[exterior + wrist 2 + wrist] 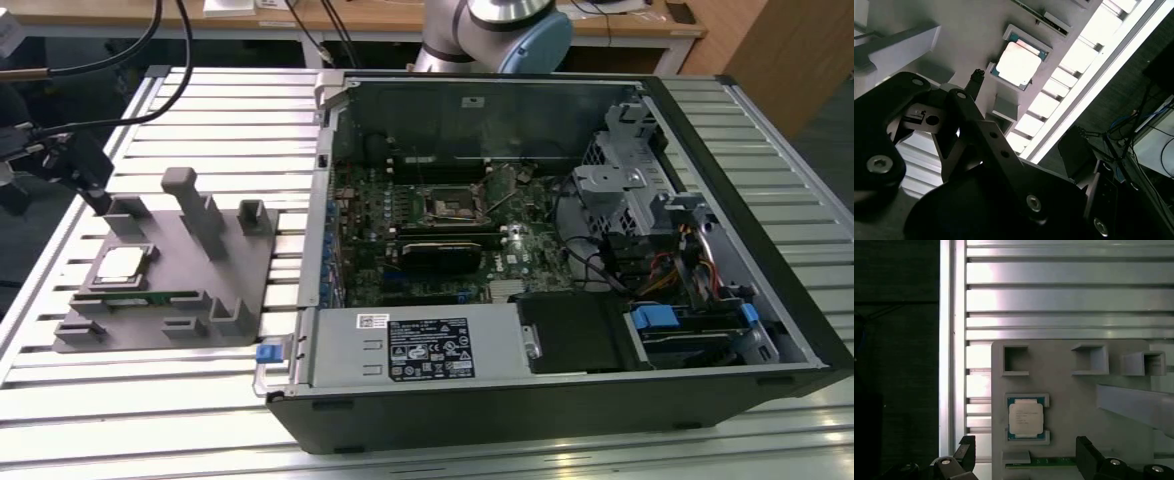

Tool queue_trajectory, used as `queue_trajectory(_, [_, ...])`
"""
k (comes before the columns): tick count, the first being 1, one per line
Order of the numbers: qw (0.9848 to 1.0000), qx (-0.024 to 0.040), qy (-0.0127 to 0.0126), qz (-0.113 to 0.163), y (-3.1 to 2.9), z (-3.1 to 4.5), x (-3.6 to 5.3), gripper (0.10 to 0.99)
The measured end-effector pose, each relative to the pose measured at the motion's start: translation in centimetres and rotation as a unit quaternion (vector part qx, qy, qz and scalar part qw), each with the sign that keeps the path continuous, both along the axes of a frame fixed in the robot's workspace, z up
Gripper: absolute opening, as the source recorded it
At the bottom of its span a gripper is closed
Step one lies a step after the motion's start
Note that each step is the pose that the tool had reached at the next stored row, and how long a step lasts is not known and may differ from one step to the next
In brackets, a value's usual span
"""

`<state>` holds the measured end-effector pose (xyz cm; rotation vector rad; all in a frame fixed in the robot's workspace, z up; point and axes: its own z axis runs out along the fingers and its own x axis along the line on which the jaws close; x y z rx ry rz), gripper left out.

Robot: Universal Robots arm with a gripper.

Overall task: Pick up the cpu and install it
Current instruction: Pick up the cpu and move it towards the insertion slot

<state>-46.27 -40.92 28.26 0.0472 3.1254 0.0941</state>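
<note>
We are hovering the pincer (1025,447), spread wide, above the cpu (1025,418) | cpu lying flat in its grey holder (1064,385) pocket (not gripped) | risk: closing off-centre, we could be wedging it askew.

You've got the cpu (120,265) lying flat, lid up, in a shallow square pocket of the grey holder plate (171,282). In the exterior view it sits close to the plate's left edge, about midway along that edge and away from the corners. In the first wrist view the cpu (1026,418) shows a silver-grey metal top with faint print, and a thin blue-green board rim peeks out at two opposite sides. It sits square in the pocket, level, not tilted. In the second wrist view the cpu (1019,62) glares almost white, seated flat inside the pocket's raised lips.
</note>
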Motion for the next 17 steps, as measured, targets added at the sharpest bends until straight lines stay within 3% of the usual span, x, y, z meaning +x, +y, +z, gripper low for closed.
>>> queue_trajectory(17, [1.0, 0.0, 0.0, 0.0, -0.05, -0.55, 0.0, 0.878])
